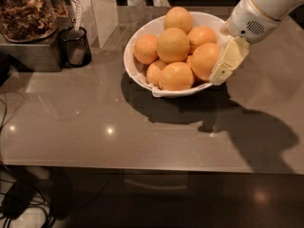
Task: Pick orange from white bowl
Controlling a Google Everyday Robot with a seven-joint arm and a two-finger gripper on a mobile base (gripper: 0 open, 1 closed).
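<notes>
The white bowl point(137, 72) stands on the grey table at the back middle, heaped with several oranges. The biggest orange point(173, 44) sits on top in the middle of the heap. My gripper point(223, 65), cream-coloured, reaches down from the upper right to the bowl's right rim, right against the rightmost orange point(204, 60). It is apart from the biggest orange. The bowl's right rim is hidden behind the gripper.
A small dark cup point(75, 46) stands at the left, next to a metal container point(28, 56) holding a jar of brown pieces. A white upright panel point(102, 8) is behind the cup. Cables point(19, 198) hang below the table's front left edge.
</notes>
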